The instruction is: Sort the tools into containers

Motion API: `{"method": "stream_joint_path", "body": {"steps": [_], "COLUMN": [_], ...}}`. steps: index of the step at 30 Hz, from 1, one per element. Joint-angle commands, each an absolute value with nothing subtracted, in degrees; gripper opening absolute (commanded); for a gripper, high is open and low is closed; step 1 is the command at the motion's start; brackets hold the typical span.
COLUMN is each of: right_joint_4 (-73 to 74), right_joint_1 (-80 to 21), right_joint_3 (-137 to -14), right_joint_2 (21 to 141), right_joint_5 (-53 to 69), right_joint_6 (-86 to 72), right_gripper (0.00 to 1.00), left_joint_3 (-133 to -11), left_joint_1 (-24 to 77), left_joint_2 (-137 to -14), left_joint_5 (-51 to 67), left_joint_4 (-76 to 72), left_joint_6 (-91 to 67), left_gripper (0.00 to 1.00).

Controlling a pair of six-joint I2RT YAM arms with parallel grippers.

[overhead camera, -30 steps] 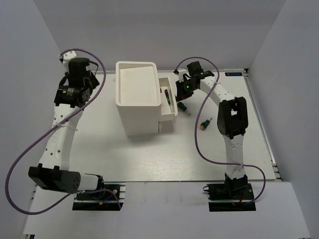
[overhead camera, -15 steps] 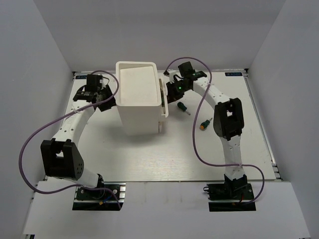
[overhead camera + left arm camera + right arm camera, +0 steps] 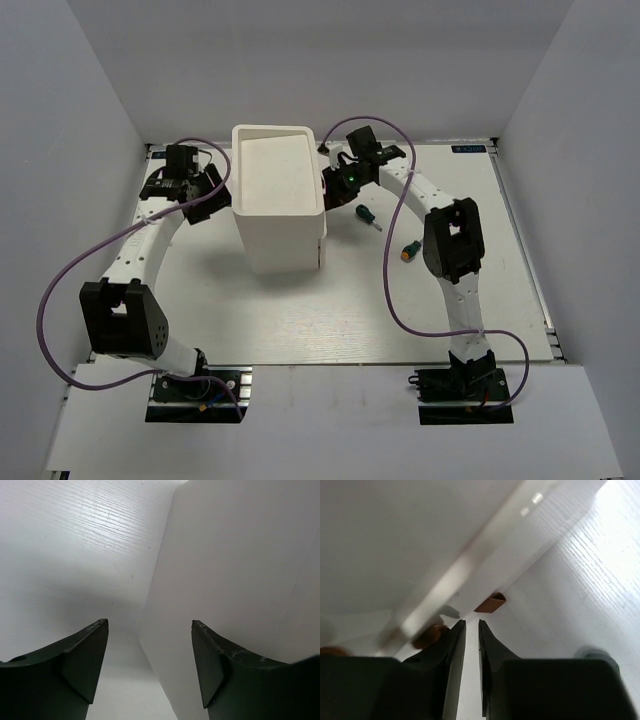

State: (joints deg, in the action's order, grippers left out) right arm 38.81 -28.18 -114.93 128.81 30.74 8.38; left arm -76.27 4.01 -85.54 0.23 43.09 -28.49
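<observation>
White plastic, tall and rectangular, the large bin (image 3: 278, 215) stood at the centre of the pale table (image 3: 300, 310), its closed top showing no tool from the overhead view. The drawer on its 3 o'clock side was almost wholly shut, so its contents could not be told. Two tools lay loose on the table. A stubby green-handled screwdriver (image 3: 366, 216) lay near the right gripper at about 4 o'clock from it, its long axis running 10 to 4 o'clock with the handle at the 10 o'clock end. A stubby orange-and-green screwdriver (image 3: 409, 250) lay further out on the same bearing, well apart from the bin. The pliers and the blue-handled screwdriver showed in no view. The right gripper's fingers were drawn nearly together with only a thin slit between them and nothing seen in it; its wrist view, blurred, showed a white rim close above. The left gripper (image 3: 207, 190) stood spread and empty just beside the large bin's 9 o'clock wall. The right arm was judged much the nearer to both loose screwdrivers, the large bin standing between them and the left arm. Bare table lay open around both tools mainly toward 6 o'clock, with the right arm close by both.
</observation>
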Motion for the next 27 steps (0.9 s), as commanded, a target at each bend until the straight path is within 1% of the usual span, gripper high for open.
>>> {"method": "stream_joint_path", "body": {"steps": [1, 2, 3, 5, 6, 7, 9, 11, 16, 18, 19, 20, 21, 22, 23, 24, 25, 26, 27], "right_joint_4": [38.32, 39.02, 39.28, 39.46, 38.94, 37.02, 33.77, 30.96, 30.06, 33.64, 34.53, 34.63, 33.76, 32.62, 32.35, 31.04, 29.72, 28.23, 25.08], "right_joint_1": [-27.79, -27.34, -26.99, -27.33, -28.12, -28.3, -29.17, -29.36, -29.09, -29.09, -29.0, -27.96, -27.25, -26.64, -24.89, -24.53, -24.35, -23.65, -23.38], "right_joint_3": [-112.77, -112.76, -112.68, -112.94, -112.85, -112.76, -112.15, -111.1, -110.04, -109.86, -109.6, -109.34, -107.07, -106.18, -104.26, -102.41, -101.17, -97.51, -94.51], "right_joint_2": [126.3, 126.65, 126.82, 126.39, 126.21, 125.69, 125.33, 125.25, 125.24, 124.72, 124.54, 124.02, 123.84, 123.58, 123.05, 122.79, 121.91, 120.95, 120.59], "right_joint_5": [33.57, 36.18, 39.26, 41.47, 46.7, 48.5, 54.2, 55.71, 53.71, 49.16, 40.43, 37.91, 35.01, 35.24, 35.59, 37.42, 38.75, 40.24, 41.56], "right_joint_6": [9.49, 9.84, 10.02, 10.02, 8.89, 7.66, 3.18, 0.44, -1.5, -0.62, 4.0, 4.13, 3.96, 4.65, 6.66, 8.33, 11.74, 15.34, 17.64], "right_gripper": [0.25, 0.25, 0.19, 0.14, 0.14, 0.12, 0.12, 0.12, 0.12, 0.1, 0.1, 0.1, 0.16, 0.23, 0.38, 0.46, 0.53, 0.62, 0.64], "left_joint_3": [-79.19, -79.19, -79.19, -79.19, -78.23, -77.61, -76.91, -76.9, -77.51, -77.52, -78.22, -78.83, -78.84, -78.84, -78.84, -78.84, -78.84, -77.97, -77.44], "left_joint_1": [2.65, 1.59, 1.58, 1.05, 1.05, 1.05, 1.05, 1.05, 1.05, 1.05, 1.05, 0.53, 0.53, -0.17, -0.18, -0.18, -0.78, -0.79, -0.79], "left_joint_2": [-82.54, -82.01, -82.0, -82.0, -82.0, -82.0, -82.0, -83.23, -84.63, -84.64, -84.64, -84.64, -84.64, -84.64, -84.64, -84.64, -84.64, -84.12, -84.11], "left_joint_5": [-1.05, -1.05, -0.1, 2.01, 3.85, 4.65, 6.75, 7.55, 9.23, 8.36, 7.57, 5.73, 4.93, 4.4, 3.87, 3.87, 3.87, 4.65, 5.35], "left_joint_4": [45.18, 45.18, 45.18, 45.18, 44.22, 43.51, 42.37, 41.84, 40.61, 41.39, 42.35, 43.15, 43.76, 44.29, 45.25, 45.26, 45.26, 45.26, 45.26], "left_joint_6": [-29.88, -29.88, -29.88, -29.88, -29.88, -29.88, -30.5, -30.5, -30.5, -30.5, -30.5, -30.5, -30.5, -30.5, -30.5, -29.8, -29.79, -29.79, -29.79], "left_gripper": [0.78, 0.8, 0.8, 0.8, 0.8, 0.81, 0.81, 0.81, 0.81, 0.81, 0.82, 0.82, 0.83, 0.83, 0.83, 0.83, 0.83, 0.83, 0.83]}}
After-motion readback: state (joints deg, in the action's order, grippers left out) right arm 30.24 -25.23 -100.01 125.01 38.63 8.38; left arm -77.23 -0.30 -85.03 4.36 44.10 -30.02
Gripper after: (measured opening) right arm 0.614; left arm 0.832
